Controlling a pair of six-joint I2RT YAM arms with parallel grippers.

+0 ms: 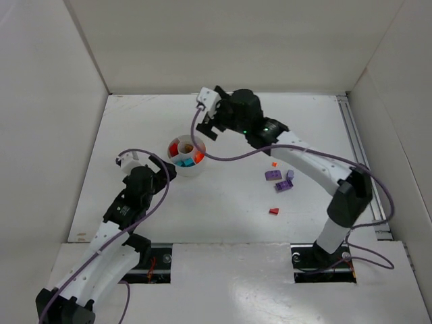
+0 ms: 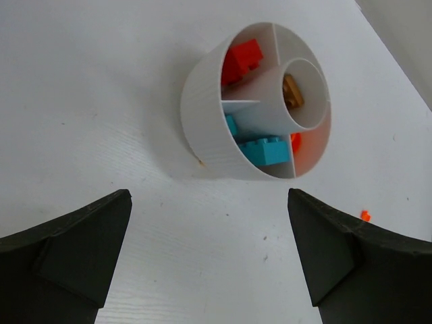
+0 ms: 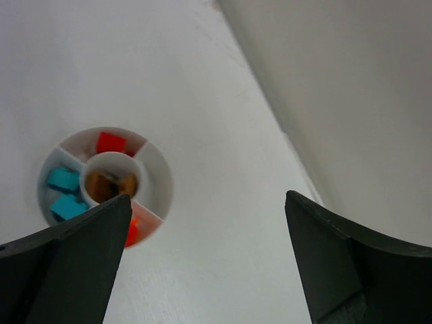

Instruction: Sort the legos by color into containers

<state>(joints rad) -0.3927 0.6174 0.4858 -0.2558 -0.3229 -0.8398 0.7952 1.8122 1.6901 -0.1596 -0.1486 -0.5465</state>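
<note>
Over the far rim of the white dish [image 1: 191, 171], left of centre on the worktop [image 1: 223, 223], the right tool [image 3: 207, 198] hangs with its fingers spread wide and nothing between them. The left tool [image 2: 208, 192] sits just near-left of the dish, also spread and empty.

Dish contents: red brick [image 2: 243, 57], teal bricks [image 2: 266, 150] and orange brick [image 2: 295, 143] in separate wedges, brown brick [image 2: 292, 92] in the hub. One far-right wedge looks bare.

Loose to the right, well apart from the dish: purple pieces [image 1: 273, 175] bunched together, a tiny orange bit [image 1: 275, 163] and a loose red piece [image 1: 273, 211].

Risks, as judged:
- The left tool is close enough to clip the rim. The dish looks light, so a knock could slide or tip it and mix the sorted colours.
- The right arm's cable [image 1: 229, 159] droops close beside the dish. A sweep toward the loose pieces might drag it across the rim.
- The purple pieces lie nearly touching, so closing on one may push or lift a neighbour.
- The orange bit is very small and could slip out of the fingers.
- A release from high up could bounce a piece into the wrong wedge.
</note>
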